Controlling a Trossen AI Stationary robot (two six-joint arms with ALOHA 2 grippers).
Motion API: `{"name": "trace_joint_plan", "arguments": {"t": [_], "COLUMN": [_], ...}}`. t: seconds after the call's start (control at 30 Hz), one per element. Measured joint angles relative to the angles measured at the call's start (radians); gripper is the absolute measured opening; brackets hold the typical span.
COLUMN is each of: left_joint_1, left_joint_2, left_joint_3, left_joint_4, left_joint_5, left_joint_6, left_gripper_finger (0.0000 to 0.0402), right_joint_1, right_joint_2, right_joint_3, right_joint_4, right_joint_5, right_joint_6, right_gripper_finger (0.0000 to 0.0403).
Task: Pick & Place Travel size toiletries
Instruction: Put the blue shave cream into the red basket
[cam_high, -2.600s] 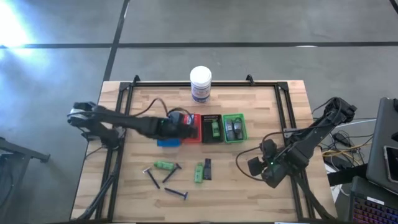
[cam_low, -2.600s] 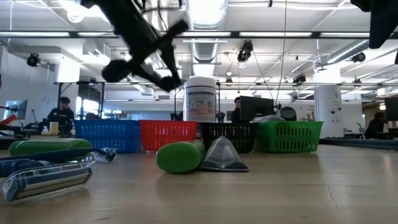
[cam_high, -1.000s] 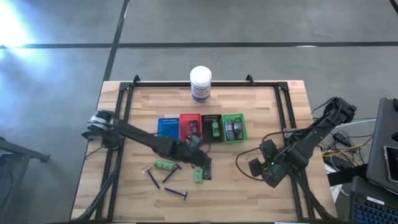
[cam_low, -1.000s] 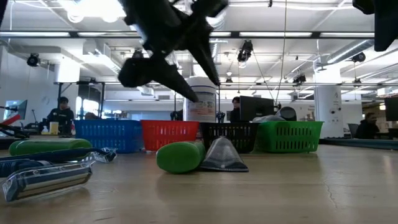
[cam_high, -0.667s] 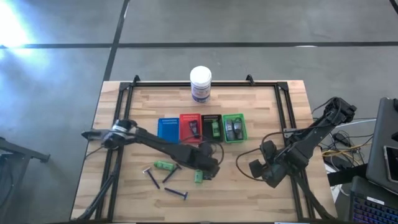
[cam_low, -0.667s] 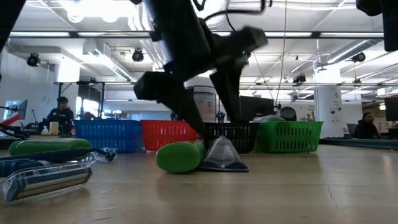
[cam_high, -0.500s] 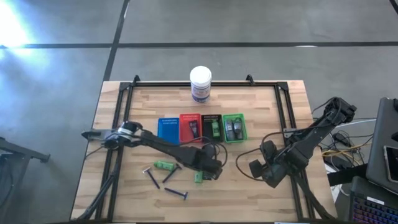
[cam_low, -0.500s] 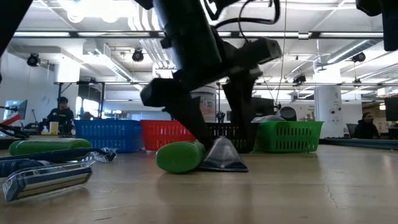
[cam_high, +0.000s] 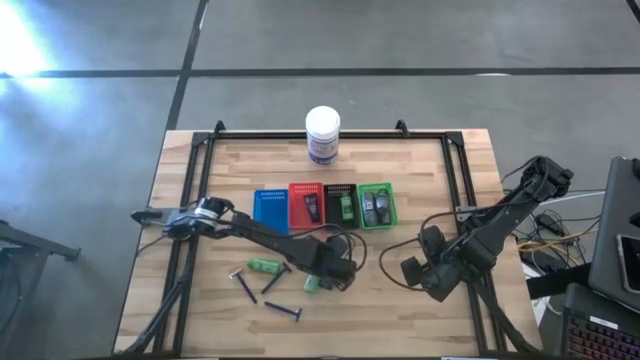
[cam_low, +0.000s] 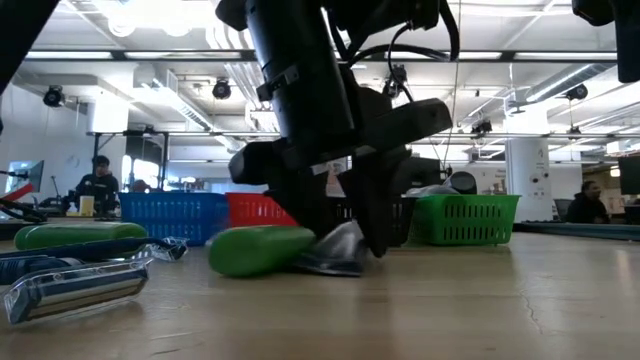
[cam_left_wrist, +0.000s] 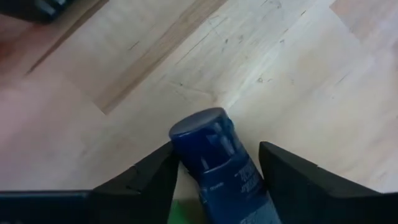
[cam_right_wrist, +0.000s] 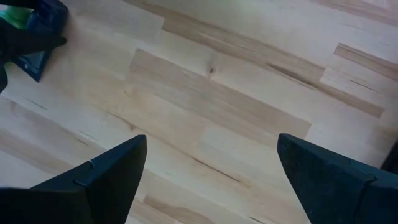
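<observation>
The small dark blue plastic tube (cam_left_wrist: 219, 162) lies flat on the pale wooden tabletop (cam_high: 430, 180), in the middle part toward the front edge, with its round cap end pointing away from the left wrist. It sits between the two dark fingers of the left gripper (cam_left_wrist: 216, 171), which straddle it with a sliver of daylight on either side; the fingers are apart and not yet pressed onto it, so nothing is held. In the low view the flat crimped tail of this tube (cam_low: 335, 255) rests against a green round-ended plastic tube (cam_low: 258, 250) lying just beside it.

By the look of it the tube is light, with a soft squeezable body and a glossy, probably slippery skin. The stiffest place to take hold seems to be across the body near the cap, where the walls keep their round shape; a hard pinch further back would flatten it and might let it squirt out sideways. The green neighbour touching it could get dragged along.

Further toward the front left corner lie another green tube (cam_high: 263, 266) and three thin dark-handled razors (cam_high: 243, 286). Toward the back edge stand four small trays in a row, blue (cam_high: 269, 205), red (cam_high: 300, 197), black (cam_high: 333, 192) and green (cam_high: 376, 188), and behind them a large white jar with a blue label (cam_high: 322, 135). The right gripper (cam_right_wrist: 208, 165) waits near the front right corner over bare wood, its fingers wide apart and empty
</observation>
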Motion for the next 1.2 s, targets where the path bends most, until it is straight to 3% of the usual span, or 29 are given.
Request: {"name": "trace_joint_plan", "arguments": {"t": [0.33,0.6,0.93,1.1,1.2], "left_joint_1": [0.005,-0.006,0.089,0.191,0.245], "left_joint_2": [-0.009,-0.166,-0.389,-0.454,-0.48], "left_joint_3": [0.009,0.014,-0.02,-0.097,-0.152], "left_joint_4": [-0.002,-0.079,-0.206,-0.203,-0.183], "left_joint_5": [0.012,0.01,-0.19,-0.188,-0.131], "left_joint_6": [0.073,0.07,0.091,0.142,0.15], "left_gripper_finger": [0.013,0.0141,0.013,0.0131,0.0131], "right_joint_1": [0.0,0.0,-0.001,-0.001,-0.001], "right_joint_2": [0.0,0.0,0.0,0.0,0.0], "right_joint_3": [0.0,-0.001,-0.001,-0.001,-0.001], "right_joint_4": [-0.005,-0.007,-0.008,-0.008,-0.008], "right_joint_5": [0.002,0.003,0.012,0.013,0.013], "right_joint_6": [-0.014,0.006,0.01,0.015,0.033], "right_gripper_finger": [0.0339,0.0319,0.0329,0.0344,0.0351]}}
